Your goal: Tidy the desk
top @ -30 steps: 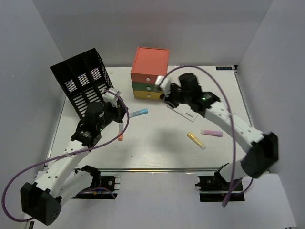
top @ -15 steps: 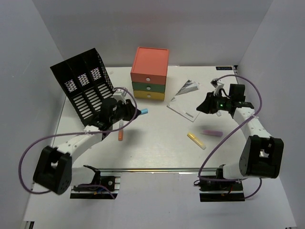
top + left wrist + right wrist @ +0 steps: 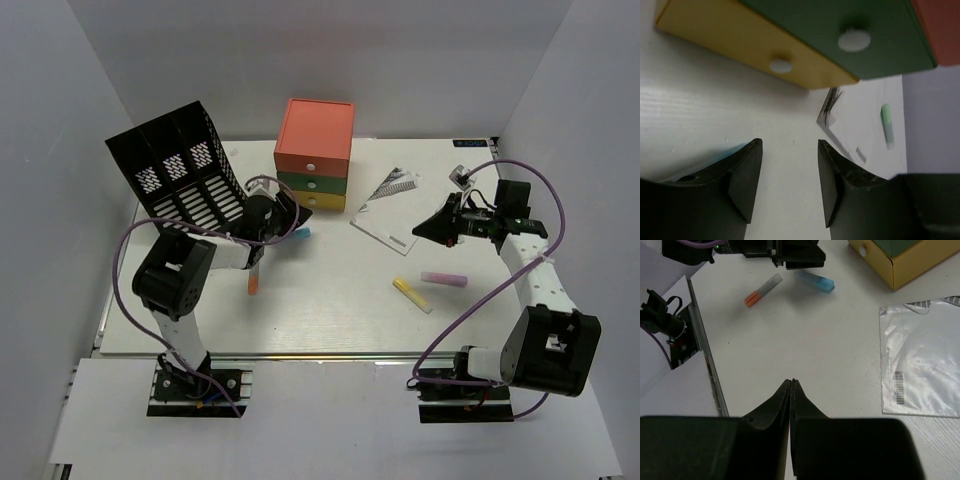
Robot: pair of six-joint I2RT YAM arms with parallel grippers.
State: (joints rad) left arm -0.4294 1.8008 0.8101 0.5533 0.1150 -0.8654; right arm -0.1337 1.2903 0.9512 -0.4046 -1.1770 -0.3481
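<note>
Desk (image 3: 330, 310) fills frame centre; sorting is judged unfinished, w/ a blue marker (image 3: 299, 234) left loose on it. L gripper (image 3: 284, 220) is seen centre-left, jaws apart and empty, just beside that marker, prob. reaching for a drawer knob. R gripper (image 3: 422, 230) is held pinched together on nothing, right of centre by the notepad (image 3: 385, 215).

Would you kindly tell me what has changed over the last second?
The left end effector swung forward toward the drawer unit and opened, holding nothing. The right end effector drew back rightward, past the notebook, and shut empty. Drawer unit, notebook, pink marker and yellow marker stayed put.
</note>
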